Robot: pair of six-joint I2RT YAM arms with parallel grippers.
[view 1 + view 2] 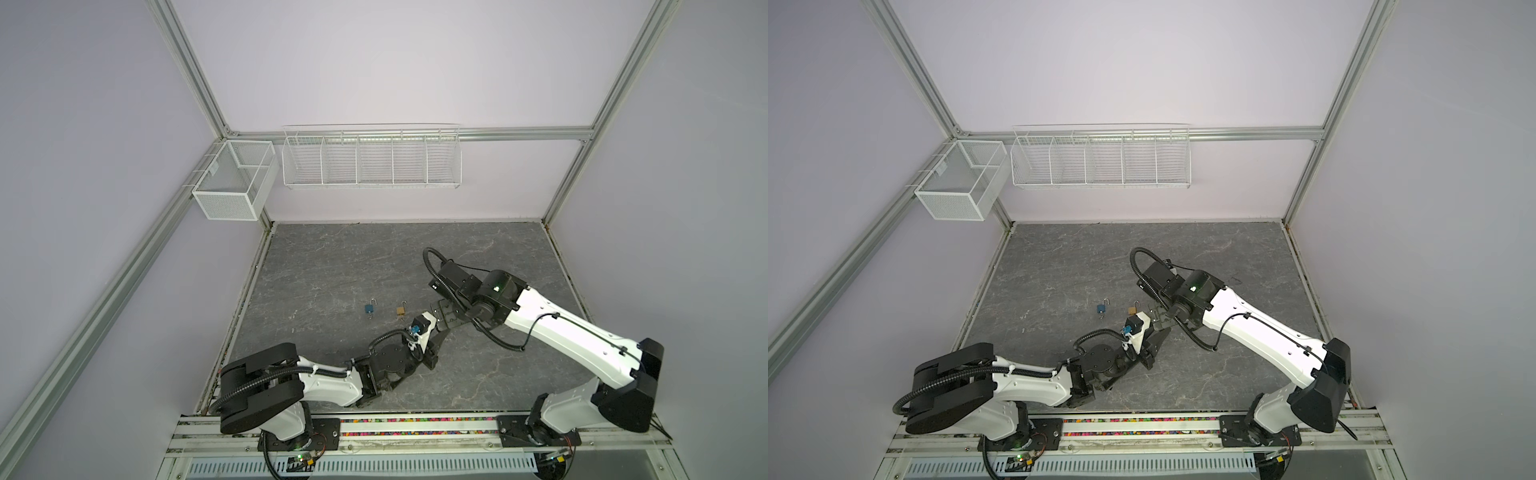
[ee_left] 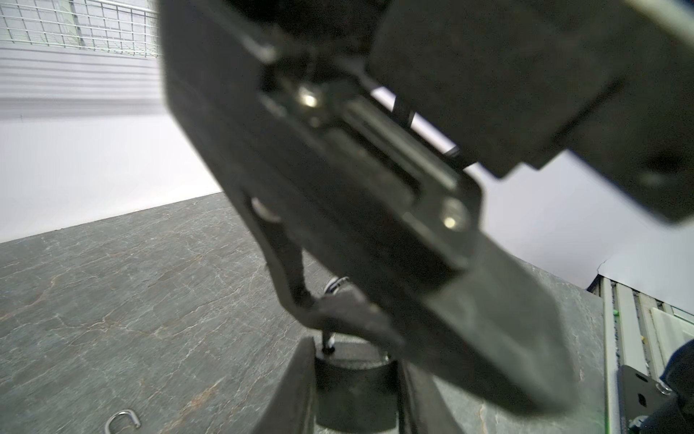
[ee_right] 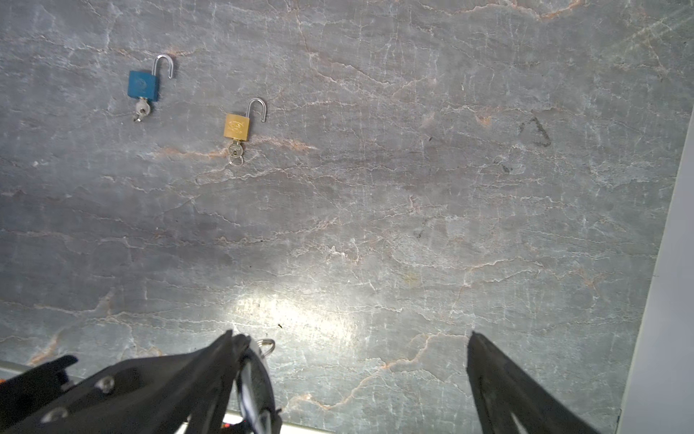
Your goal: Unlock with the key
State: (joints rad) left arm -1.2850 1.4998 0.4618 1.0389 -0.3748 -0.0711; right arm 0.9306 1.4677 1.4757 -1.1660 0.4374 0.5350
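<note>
At front-centre of the grey marble-pattern table (image 1: pixel 332 270), both arms converge.

Left hand (image 2: pixel 355 360): partly closed, clamped on a dark blocky body (image 2: pixel 355 394) between its two fingers. It looks like a lock body. A curved steel shackle stands up from its top.

Right hand (image 3: pixel 351 334): spread wide, nothing between the fingers. A silver key ring (image 3: pixel 267 345) sits just beside one of its fingers (image 3: pixel 221 360). The key itself is mostly hidden behind that finger, and contact is unclear.

Also on the table, further back and well apart from the hands:
- Blue square padlock (image 3: pixel 142 84), lying flat with its shackle swung open and a small silver key (image 3: pixel 142 109) in its base.
- Brass-coloured square padlock (image 3: pixel 237 126) just beside it, also with its shackle open and a second silver key (image 3: pixel 235 152) inserted.
- Both show small in both top views, blue (image 1: pixel 369 308) and brass (image 1: pixel 1132 310).

Visibility:
- The left wrist view is mostly blocked by the blurred black body of the right hand.
- A lone steel shackle loop (image 2: pixel 124 419) sits at the edge of that view; can't tell which lock it belongs to.
- In both top views the fingertips overlap under the wrists, so the grip is not readable there.
- A white wire basket (image 2: pixel 75 26) is cut off in the corner of the left wrist view.
</note>
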